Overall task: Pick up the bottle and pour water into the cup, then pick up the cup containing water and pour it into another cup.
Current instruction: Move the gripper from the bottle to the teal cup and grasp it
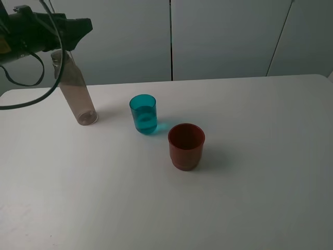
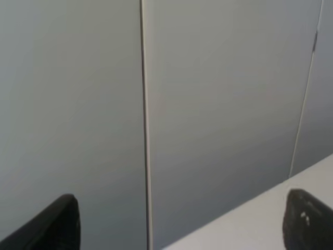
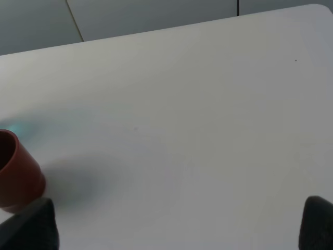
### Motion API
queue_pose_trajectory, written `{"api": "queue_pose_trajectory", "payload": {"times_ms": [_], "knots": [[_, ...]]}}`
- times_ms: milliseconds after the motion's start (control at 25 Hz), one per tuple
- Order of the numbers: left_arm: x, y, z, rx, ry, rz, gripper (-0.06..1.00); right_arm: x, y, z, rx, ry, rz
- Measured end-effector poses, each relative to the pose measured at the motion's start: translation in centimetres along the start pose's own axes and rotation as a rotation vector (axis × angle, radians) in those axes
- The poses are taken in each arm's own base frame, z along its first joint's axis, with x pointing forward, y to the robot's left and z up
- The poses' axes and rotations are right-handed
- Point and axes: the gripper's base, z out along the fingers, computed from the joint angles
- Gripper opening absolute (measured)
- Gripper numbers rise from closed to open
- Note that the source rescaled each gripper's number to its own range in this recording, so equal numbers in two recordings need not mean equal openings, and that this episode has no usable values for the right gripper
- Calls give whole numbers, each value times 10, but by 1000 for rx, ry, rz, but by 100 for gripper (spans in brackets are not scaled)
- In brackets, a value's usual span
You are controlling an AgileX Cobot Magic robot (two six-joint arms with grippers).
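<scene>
— Two grippers; what state?
— Both spread apart; left gripper [image 2: 179,221] is up by the neck of the bottle [image 1: 76,92], which stands near the desk's [image 1: 250,198] far left corner; right gripper [image 3: 177,224] is up high, well away from the red cup [image 1: 186,147]; the teal cup [image 1: 143,114] stands between them.

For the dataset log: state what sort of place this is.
Probably a robot lab bench: bare white table, plain grey wall panels behind, and just a bottle, teal cup and red cup set out.
</scene>
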Motion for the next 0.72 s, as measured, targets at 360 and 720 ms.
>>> {"api": "queue_pose_trajectory", "payload": {"times_ms": [360, 720], "knots": [[26, -56, 17, 121, 121, 4, 98, 0, 0, 0, 0, 0, 10], [107, -62, 18, 143, 312, -122, 98, 0, 0, 0, 0, 0, 14]]}}
